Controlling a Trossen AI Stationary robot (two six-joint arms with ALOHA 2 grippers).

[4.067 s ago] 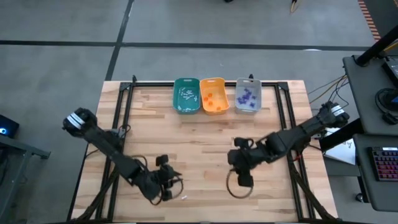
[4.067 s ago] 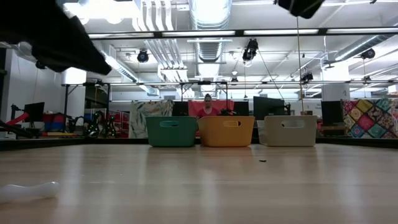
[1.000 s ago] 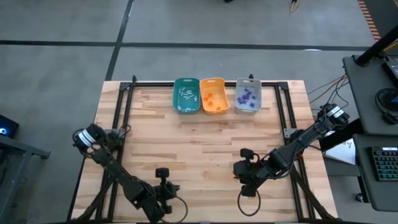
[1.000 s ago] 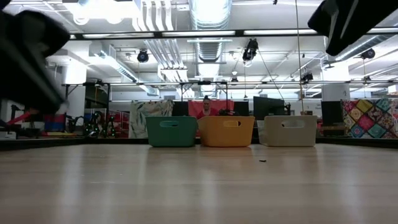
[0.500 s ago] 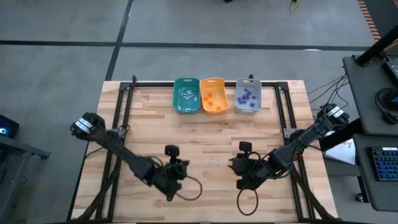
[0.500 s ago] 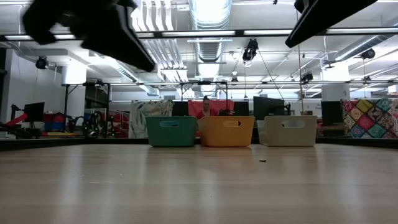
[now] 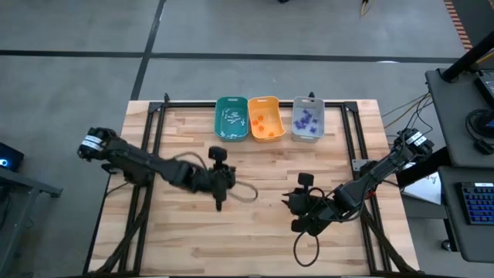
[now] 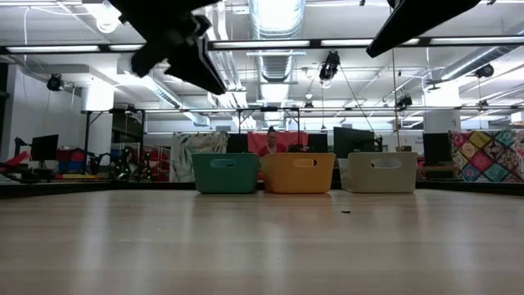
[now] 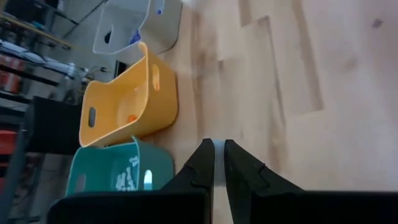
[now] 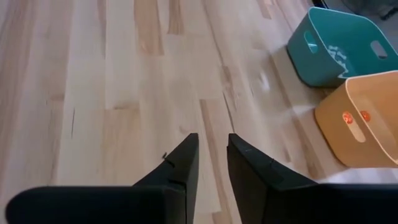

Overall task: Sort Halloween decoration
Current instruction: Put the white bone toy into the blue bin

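At the table's far edge stand a teal bin (image 7: 221,108) with white trinkets (image 7: 231,120), an orange bin (image 7: 274,104) with orange ones (image 7: 261,121), and a grey bin (image 7: 319,116) with purple ones (image 7: 307,119). My left gripper (image 9: 219,145) hangs above the table's middle (image 7: 228,182), short of the teal bin, shut on a thin white trinket. To the right of the middle, my right gripper (image 10: 212,138) hovers above the bare wood (image 7: 291,204), its fingers a little apart with nothing between them. My left gripper pinches a white trinket between its two fingers; only a pale sliver (image 9: 219,171) shows in the slit between them. The fingers slant down toward the far right. The trinket is lifted clear of the table; which part is held I cannot tell.
The three bins stand side by side (image 8: 226,172), (image 8: 298,172), (image 8: 382,171). A tiny dark speck (image 8: 345,211) lies on the wood in front of them. A black rail frame (image 7: 154,116) borders the table. Bare wood lies between the grippers and the bins.
My left gripper has swung from the table's near left edge up and toward the far edge, to the middle before the teal bin, rolling as it went, now shut. My right gripper has kept its place and turned at the wrist.
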